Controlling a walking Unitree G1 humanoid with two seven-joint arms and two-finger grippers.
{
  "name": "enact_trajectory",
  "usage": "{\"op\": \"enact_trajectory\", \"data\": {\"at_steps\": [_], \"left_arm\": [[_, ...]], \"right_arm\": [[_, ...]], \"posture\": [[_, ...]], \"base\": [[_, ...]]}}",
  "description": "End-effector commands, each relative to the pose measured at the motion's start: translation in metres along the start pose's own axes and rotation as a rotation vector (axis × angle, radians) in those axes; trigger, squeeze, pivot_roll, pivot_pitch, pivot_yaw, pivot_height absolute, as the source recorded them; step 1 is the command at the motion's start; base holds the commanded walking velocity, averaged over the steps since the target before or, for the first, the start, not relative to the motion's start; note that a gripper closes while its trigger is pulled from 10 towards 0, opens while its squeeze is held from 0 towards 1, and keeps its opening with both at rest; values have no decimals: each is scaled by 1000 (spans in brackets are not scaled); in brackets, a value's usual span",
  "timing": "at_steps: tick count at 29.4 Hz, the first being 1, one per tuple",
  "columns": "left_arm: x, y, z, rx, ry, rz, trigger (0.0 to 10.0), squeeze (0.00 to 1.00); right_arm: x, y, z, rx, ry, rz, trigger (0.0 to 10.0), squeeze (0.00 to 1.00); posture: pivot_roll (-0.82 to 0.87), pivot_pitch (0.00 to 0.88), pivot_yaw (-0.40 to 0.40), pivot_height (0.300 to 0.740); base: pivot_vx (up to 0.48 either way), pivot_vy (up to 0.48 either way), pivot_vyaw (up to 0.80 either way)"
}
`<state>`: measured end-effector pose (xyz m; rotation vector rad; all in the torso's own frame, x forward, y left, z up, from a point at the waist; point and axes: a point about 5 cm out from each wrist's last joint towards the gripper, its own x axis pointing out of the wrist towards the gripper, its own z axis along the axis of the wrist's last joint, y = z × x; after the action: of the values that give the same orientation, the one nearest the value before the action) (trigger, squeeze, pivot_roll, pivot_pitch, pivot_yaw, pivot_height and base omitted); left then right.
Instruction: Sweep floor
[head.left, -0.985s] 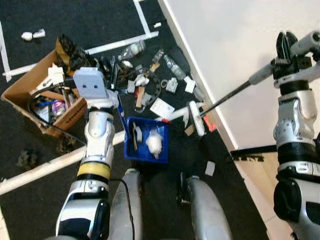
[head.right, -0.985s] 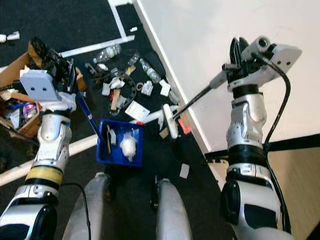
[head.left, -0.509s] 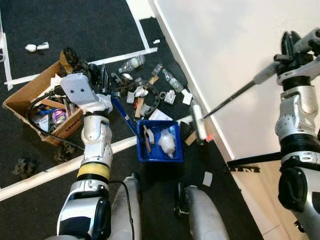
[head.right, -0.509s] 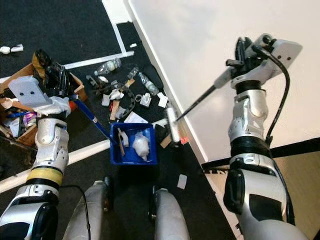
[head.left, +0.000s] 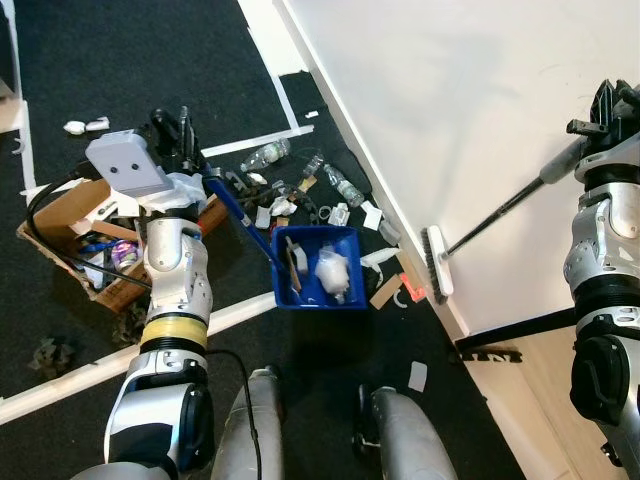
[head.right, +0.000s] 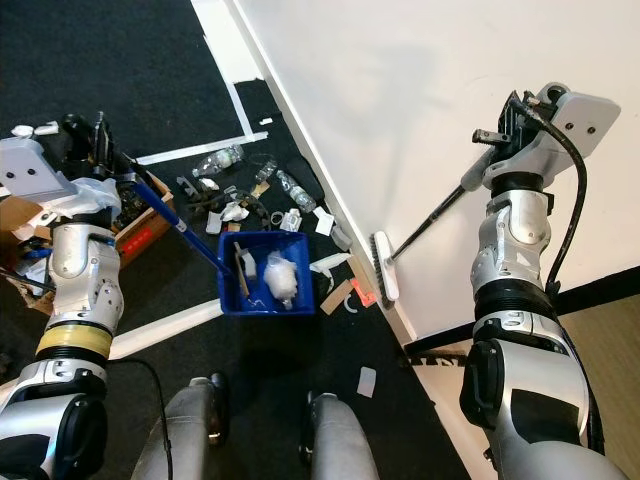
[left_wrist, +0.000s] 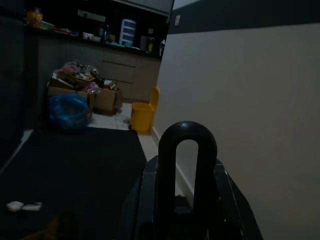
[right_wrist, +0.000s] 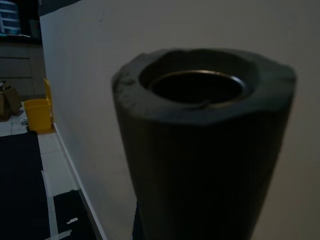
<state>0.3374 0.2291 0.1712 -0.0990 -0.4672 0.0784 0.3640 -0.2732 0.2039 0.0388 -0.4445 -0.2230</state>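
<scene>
No writing can be read anywhere; the print on the cardboard box (head.left: 70, 225) is too small to make out.

The right hand (head.right: 515, 125) is up at three o'clock, fingers clamped on the grey grip of the broom (head.left: 500, 213). Its dark pole slants down toward the wall, and the white brush head (head.left: 437, 262) sits at the baseboard, just beside a small red scrap (head.left: 410, 291) and a piece of brown card (head.left: 384, 291).

The left hand (head.left: 178, 135) is at ten o'clock, closed around the blue handle (head.left: 240, 215) of the dustpan (head.left: 318, 278). The blue dustpan rests on the black floor (head.left: 150, 50) near the middle, holding a crumpled white wad (head.left: 330, 272) and a brown stick.

Beyond the pan, toward twelve o'clock, a heap of litter lies along the wall: clear plastic bottles (head.left: 265, 155), paper scraps, dark tangled bits. The box full of odds and ends stands at nine o'clock, behind the left arm. White tape lines (head.left: 270, 60) cross the floor, and a lone white scrap (head.left: 418, 376) lies at five o'clock.

Far down the room, in the left wrist view, a yellow bin (left_wrist: 142, 116) and a blue bag (left_wrist: 69, 111) stand by more boxes.
</scene>
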Motion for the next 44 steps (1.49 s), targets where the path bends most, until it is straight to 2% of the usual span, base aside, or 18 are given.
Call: {"op": "enact_trajectory", "data": {"at_steps": [1,7,12,15,18,20,29,36,44], "left_arm": [[-9,6,-7,-4,37,9,10000,0],[-22,29,-10,-25,66,99,10000,0],[-24,40,-7,-1,70,109,10000,0],[-26,42,-8,-3,82,116,10000,0],[-29,44,-10,5,100,121,10000,0],[-30,44,-12,5,105,124,10000,0],[-25,41,-11,-15,100,114,10000,0],[-13,25,-13,-66,109,51,10000,0],[-5,-16,-30,-168,199,-127,10000,0]], "right_arm": [[-6,-7,-4,-25,2,-19,10000,0],[-22,5,-40,38,214,-1,10000,0],[-34,16,-54,49,272,57,10000,0],[-38,19,-61,85,308,60,10000,0],[-44,23,-68,60,352,76,10000,0],[-49,30,-73,77,367,124,10000,0],[-55,39,-79,98,388,160,10000,0],[-53,35,-78,119,378,103,10000,0],[-50,26,-74,171,342,-14,10000,0]], "posture": [[146,52,-66,740],[159,38,-65,740],[180,22,-69,740],[180,22,-69,740],[195,0,-67,740],[200,0,-69,740],[214,0,-65,740],[213,0,-48,740],[192,0,-9,740]], "base": [[0,0,0],[0,0,0],[0,0,0],[0,0,0],[0,0,0],[0,0,0],[0,0,732],[0,0,725],[0,0,724]]}}
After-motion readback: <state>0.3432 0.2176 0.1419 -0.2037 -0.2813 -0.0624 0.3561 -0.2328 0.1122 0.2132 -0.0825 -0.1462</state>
